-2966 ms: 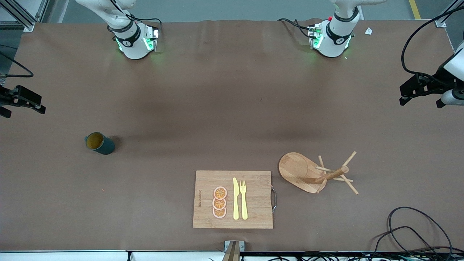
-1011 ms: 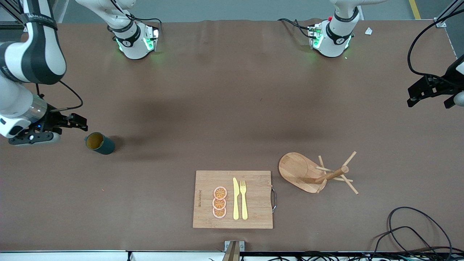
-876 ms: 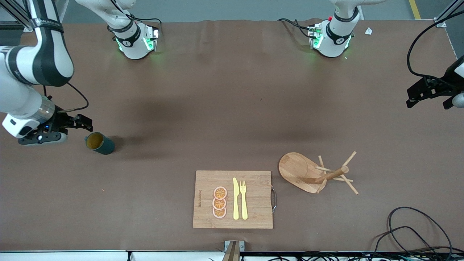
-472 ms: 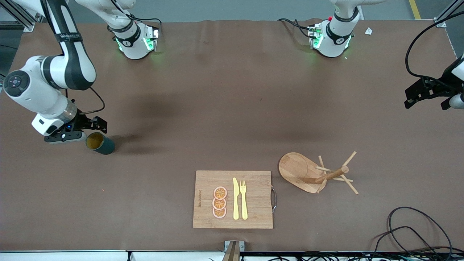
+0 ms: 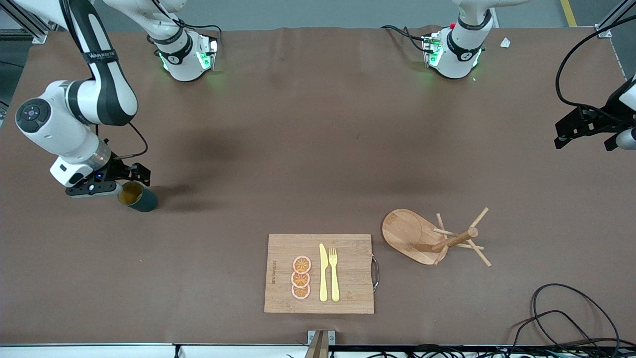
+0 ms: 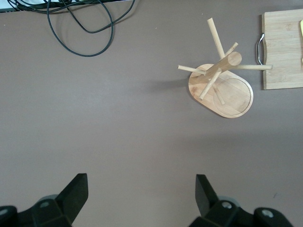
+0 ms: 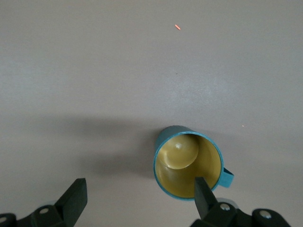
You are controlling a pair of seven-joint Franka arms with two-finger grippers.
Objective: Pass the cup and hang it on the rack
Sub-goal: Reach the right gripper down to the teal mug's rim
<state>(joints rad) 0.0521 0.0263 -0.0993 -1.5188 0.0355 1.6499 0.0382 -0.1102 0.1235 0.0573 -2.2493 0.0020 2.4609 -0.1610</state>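
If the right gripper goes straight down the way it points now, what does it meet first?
Probably the cup: one finger of the open right gripper already overlaps its rim; the other would meet bare table. Depth is unclear.

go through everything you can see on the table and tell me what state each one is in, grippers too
cup: upright on the table, empty, not held.
rack: standing on its base, pegs bare.
right gripper: open, above the cup, not gripping it.
left gripper: open, waiting over the left arm's end of the table.
cutting board: flat on the table, carrying the knife, fork and three orange slices.
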